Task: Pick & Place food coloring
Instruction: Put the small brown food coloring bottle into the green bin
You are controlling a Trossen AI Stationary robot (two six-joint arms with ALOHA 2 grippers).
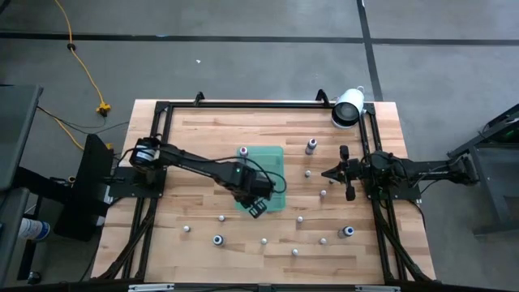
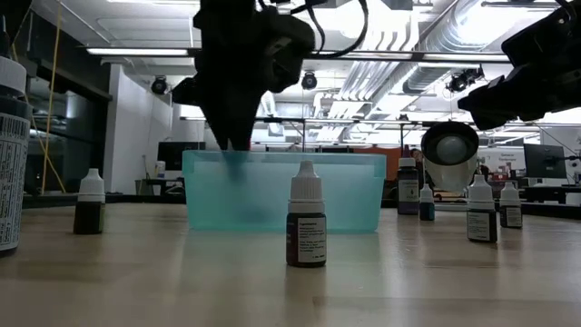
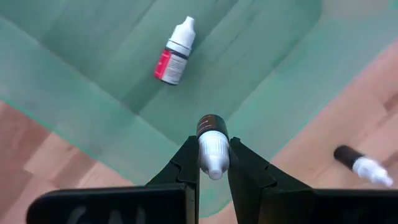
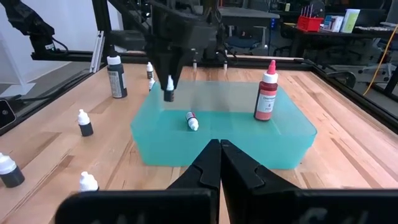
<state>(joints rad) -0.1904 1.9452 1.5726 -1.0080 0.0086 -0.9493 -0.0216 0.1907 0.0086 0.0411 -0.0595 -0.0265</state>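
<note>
My left gripper (image 1: 256, 206) hangs over the near edge of the translucent green tray (image 1: 274, 158) and is shut on a small food coloring bottle (image 3: 212, 140) with a dark body and white cap. The right wrist view shows that bottle (image 4: 168, 88) above the tray (image 4: 292, 140). Inside the tray, a red-labelled bottle (image 3: 174, 53) lies on its side and a taller red bottle (image 4: 267, 93) stands upright. Several more small bottles stand on the table, such as one (image 2: 307, 227) in front of the tray. My right gripper (image 4: 219, 150) is shut and waits right of the tray (image 1: 326, 173). My left gripper pinches the small bottle between its two fingers at the white cap (image 3: 213, 155), coming from above and pointing down. The dark body (image 3: 211, 126) hangs below the fingertips. The bottle is upright and lifted clear, above the tray's floor.
A large white cylinder (image 1: 347, 108) lies at the table's far right corner. A taller dark bottle (image 1: 310, 146) stands right of the tray. Small bottles dot the near half of the table (image 1: 217, 239) (image 1: 348, 232). A black frame rail (image 1: 162, 146) borders the table.
</note>
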